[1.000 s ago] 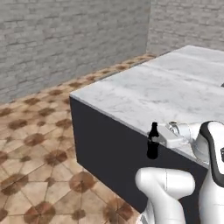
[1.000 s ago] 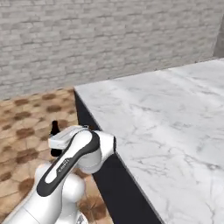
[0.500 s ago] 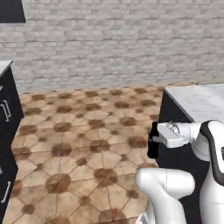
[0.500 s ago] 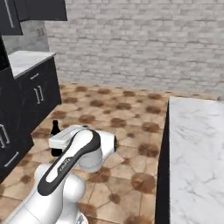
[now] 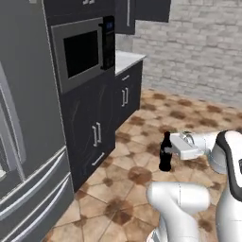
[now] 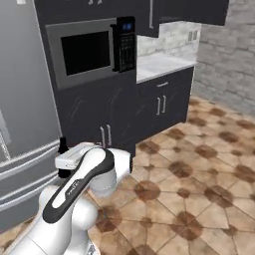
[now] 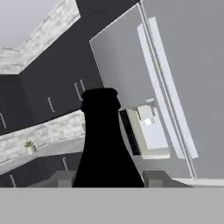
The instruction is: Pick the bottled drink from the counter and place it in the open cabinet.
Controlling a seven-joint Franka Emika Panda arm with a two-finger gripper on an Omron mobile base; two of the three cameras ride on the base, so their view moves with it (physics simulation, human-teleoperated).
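Black bottle: the bottle (image 5: 165, 152) stands upright, pinched between the jaws of the gripper (image 5: 176, 147), carried in the air above the tiled floor (image 5: 142, 175); in the hand view its neck (image 7: 103, 131) rises between the two finger tips.
Change: half a second ago the base views showed open floor and a brick wall; now they show the microwave (image 5: 81, 52) wall, so the base has turned while the grip looks the same.
Meaning: judged, the pick is done and the carry is under way; the placing is not yet begun.
Beside microwave: a steel fridge (image 5: 26, 123) on one side, a marble top (image 5: 127, 59) over black base cabinets (image 5: 126, 97) on the other.
Above microwave: black upper cabinets (image 6: 191, 11); whether any is open I cannot tell.
Room: floor lies bare between bottle and microwave wall; the bottle must rise to the microwave's height, likely clear of the marble edge.
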